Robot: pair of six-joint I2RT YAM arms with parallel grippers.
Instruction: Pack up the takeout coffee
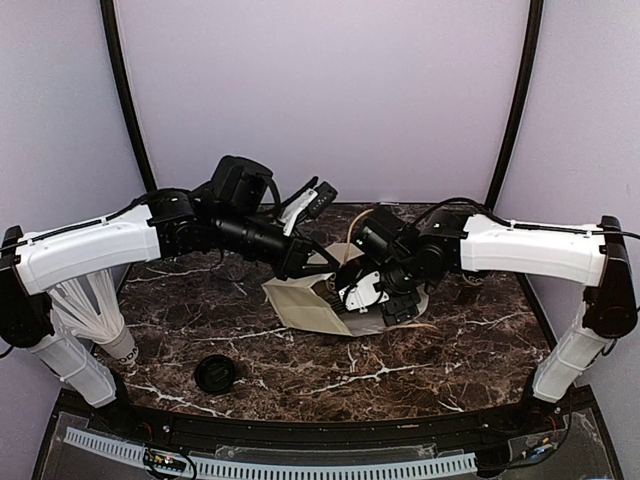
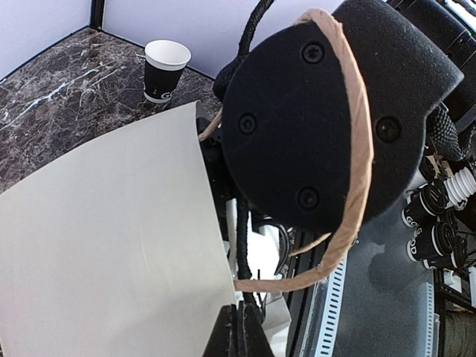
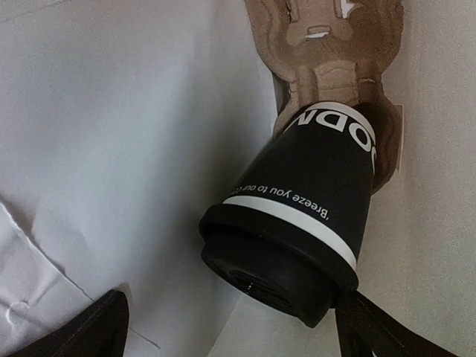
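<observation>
Right wrist view: the takeout coffee (image 3: 297,216) is seen tilted inside the paper bag (image 3: 111,149), base against a cardboard carrier (image 3: 327,44) — the right gripper (image 3: 230,336) is spread wide on either side of its lid. The bag's edge is pinched by the fully closed left gripper (image 2: 239,331).

Pale lilac walls (image 1: 330,90) close in behind and on both sides of the dark, white-veined marble worktop (image 1: 300,360), under soft, even light. Two black poles (image 1: 125,90) rise from the worktop's back corners. A white slotted strip (image 1: 300,467) runs along its near edge.
</observation>
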